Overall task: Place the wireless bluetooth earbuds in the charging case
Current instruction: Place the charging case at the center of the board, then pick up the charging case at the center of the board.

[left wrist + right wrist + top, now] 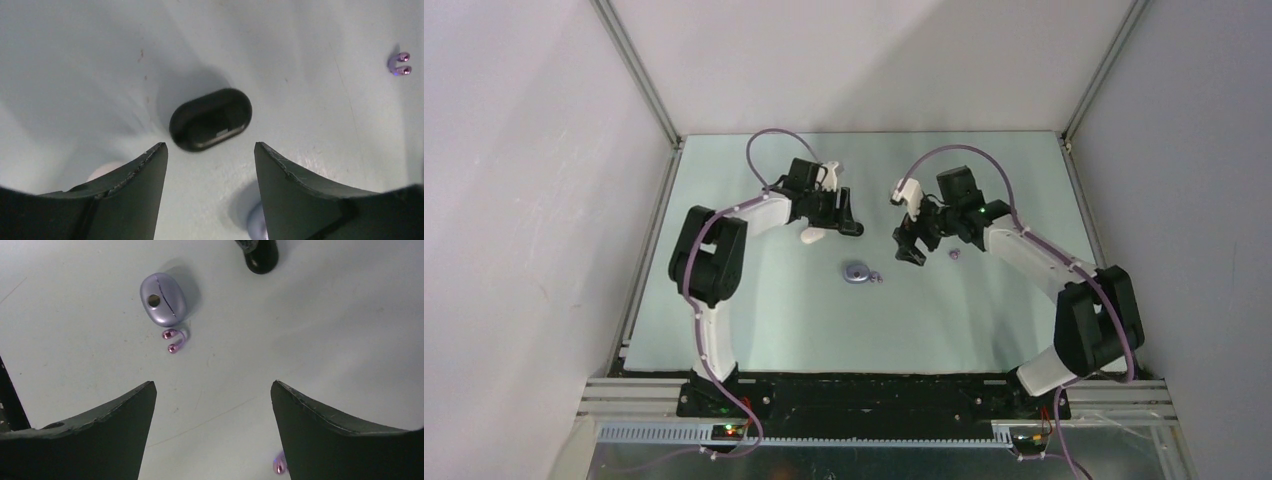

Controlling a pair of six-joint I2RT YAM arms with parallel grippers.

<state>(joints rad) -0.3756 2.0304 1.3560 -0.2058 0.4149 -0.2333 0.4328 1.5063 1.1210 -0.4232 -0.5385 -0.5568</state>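
Observation:
A lavender oval case [857, 271] lies mid-table with a lavender earbud [875, 277] touching its right side. Both show in the right wrist view, the case [162, 299] and the earbud [173, 340] ahead of the fingers. A second lavender earbud [954, 254] lies by the right arm and peeks out beside my right finger [279, 465]. A black oval case [210, 120] lies just ahead of my left gripper [210, 147], which is open and empty. My right gripper [212, 385] is open and empty above bare table. No black earbuds show.
A white object [814, 236] lies under the left gripper [839, 215] and shows by the left finger [102, 170]. A lavender earbud [400, 64] shows far right in the left wrist view. The right gripper [911, 245] hovers right of the lavender case. Walls enclose the table.

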